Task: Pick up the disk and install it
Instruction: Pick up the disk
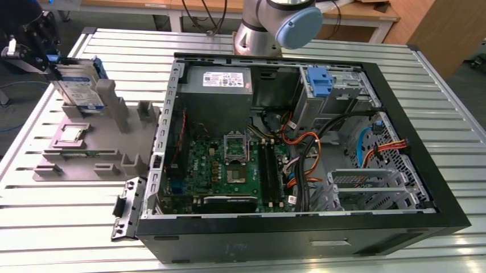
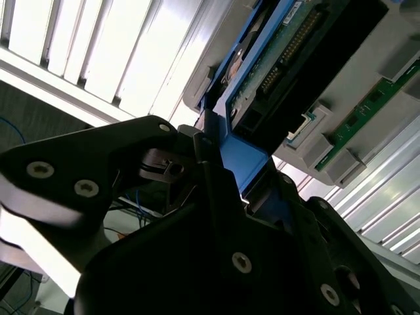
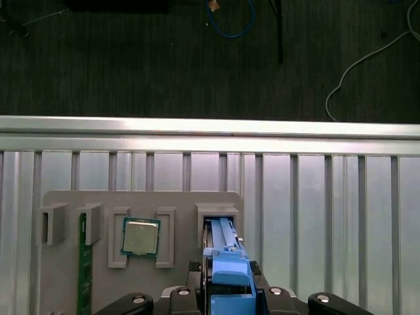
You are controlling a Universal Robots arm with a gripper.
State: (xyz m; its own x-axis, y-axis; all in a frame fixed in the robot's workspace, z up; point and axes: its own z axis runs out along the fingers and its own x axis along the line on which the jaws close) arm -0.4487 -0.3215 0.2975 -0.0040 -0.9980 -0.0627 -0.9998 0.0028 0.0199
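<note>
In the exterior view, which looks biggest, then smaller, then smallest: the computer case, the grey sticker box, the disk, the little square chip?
computer case
grey sticker box
disk, seen at an angle, so less sure
square chip

In the exterior view the hand (image 1: 53, 61) runs off the picture's left edge, and the lower end of the disk (image 1: 79, 88) is hidden in the grey holder (image 1: 114, 116). In the second wrist view the hand's dark body covers the disk's near end. This hides where the fingers (image 2: 209, 172) meet its blue rail, though they seem clamped on it. In the first wrist view the picture's edge cuts off both.
</note>
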